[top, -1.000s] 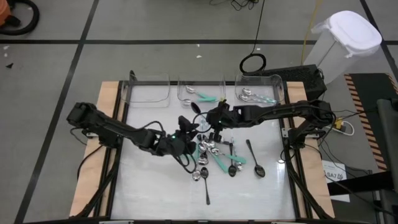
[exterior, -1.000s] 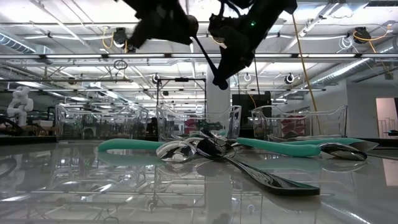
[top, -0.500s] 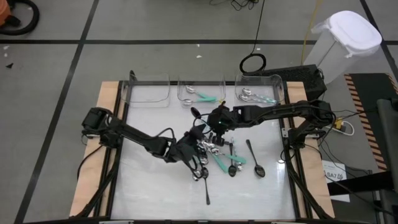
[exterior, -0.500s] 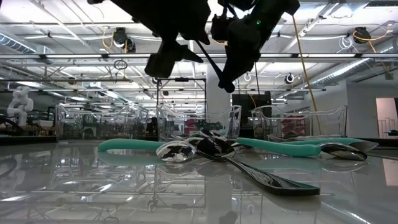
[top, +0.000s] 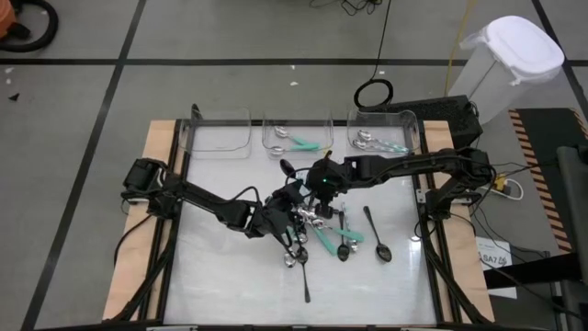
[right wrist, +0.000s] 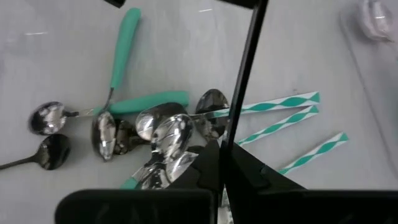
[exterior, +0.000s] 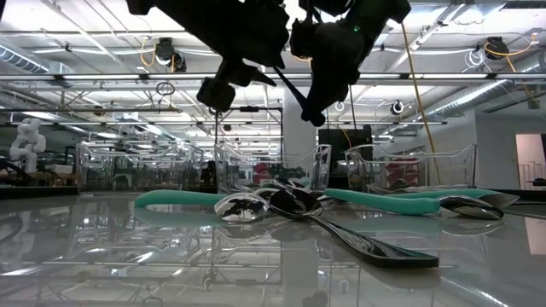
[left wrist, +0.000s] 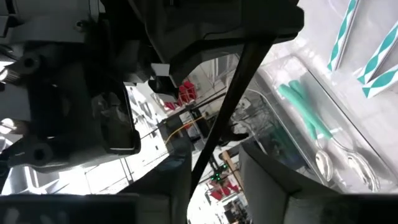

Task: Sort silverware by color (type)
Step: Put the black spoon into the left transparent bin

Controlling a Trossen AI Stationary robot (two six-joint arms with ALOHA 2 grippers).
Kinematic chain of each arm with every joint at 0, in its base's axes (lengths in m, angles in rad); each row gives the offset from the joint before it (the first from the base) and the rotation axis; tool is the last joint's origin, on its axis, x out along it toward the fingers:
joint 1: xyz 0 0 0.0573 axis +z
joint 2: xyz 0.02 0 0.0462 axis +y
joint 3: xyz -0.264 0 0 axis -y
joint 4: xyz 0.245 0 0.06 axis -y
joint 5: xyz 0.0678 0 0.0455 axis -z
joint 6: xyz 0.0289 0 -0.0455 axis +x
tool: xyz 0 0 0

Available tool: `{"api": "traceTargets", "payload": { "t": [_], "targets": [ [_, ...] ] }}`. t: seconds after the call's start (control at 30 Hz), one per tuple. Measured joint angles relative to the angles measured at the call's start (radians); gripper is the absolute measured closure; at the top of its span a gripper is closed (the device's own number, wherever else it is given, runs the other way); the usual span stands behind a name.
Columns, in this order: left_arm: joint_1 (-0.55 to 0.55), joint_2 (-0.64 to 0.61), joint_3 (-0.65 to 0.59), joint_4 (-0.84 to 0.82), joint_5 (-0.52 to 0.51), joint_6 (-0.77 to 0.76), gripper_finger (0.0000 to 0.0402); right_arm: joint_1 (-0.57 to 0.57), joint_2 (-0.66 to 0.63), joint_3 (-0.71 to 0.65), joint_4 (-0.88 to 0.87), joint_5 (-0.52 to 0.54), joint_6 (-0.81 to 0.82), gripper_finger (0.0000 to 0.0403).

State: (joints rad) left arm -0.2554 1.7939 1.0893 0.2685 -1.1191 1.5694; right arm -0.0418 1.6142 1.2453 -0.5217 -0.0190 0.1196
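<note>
Right gripper clamped on slim black spoon, frame centre. Left gripper half-open nearby. Shiny teal-handled spoons piled on glossy table.

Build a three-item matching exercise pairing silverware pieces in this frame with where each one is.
Things:
1. black spoon gripped by the right claw
2. lone black spoon right of the pile
3. teal-handled spoon toward the far edge

Places:
a. inside the middle clear bin
b. lifted above the table
c. lying flat on the table

Pairs: 1-b; 2-c; 3-a
</note>
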Motion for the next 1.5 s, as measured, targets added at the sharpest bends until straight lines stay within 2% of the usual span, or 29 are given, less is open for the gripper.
{"api": "traceTargets", "payload": {
  "t": [0.43, 0.57, 0.73, 0.83, 0.93, 1.13, 1.3, 1.5],
  "targets": [
    [0.004, 0.0, 0.0, -0.005, -0.004, 0.012, 0.0359, 0.003, 0.0, 0.0, -0.009, -0.009, 0.003, 0.0396],
    [0.004, 0.0, 0.0, -0.015, -0.002, 0.029, 0.0358, 0.003, 0.0, 0.0, -0.015, -0.01, 0.001, 0.0396],
    [0.009, 0.0, 0.0, -0.008, 0.02, 0.03, 0.0322, 0.004, 0.0, 0.0, -0.025, -0.017, -0.008, 0.0396],
    [0.018, 0.0, 0.0, -0.006, 0.024, 0.028, 0.0317, 0.005, 0.0, 0.0, -0.025, -0.019, -0.008, 0.0396],
    [0.024, 0.0, 0.0, -0.006, 0.027, 0.025, 0.033, 0.005, 0.0, 0.0, -0.026, -0.014, -0.008, 0.0395],
    [0.018, 0.0, -0.003, -0.033, 0.019, 0.02, 0.0385, 0.005, -0.001, 0.0, -0.037, -0.01, -0.008, 0.0395],
    [0.016, 0.0, -0.003, -0.043, 0.011, -0.032, 0.0389, 0.006, -0.002, 0.0, -0.028, 0.013, -0.017, 0.0379],
    [0.031, -0.003, 0.001, -0.023, -0.009, -0.101, 0.0389, 0.006, -0.002, 0.001, -0.025, 0.018, -0.034, 0.033]
  ]
}}
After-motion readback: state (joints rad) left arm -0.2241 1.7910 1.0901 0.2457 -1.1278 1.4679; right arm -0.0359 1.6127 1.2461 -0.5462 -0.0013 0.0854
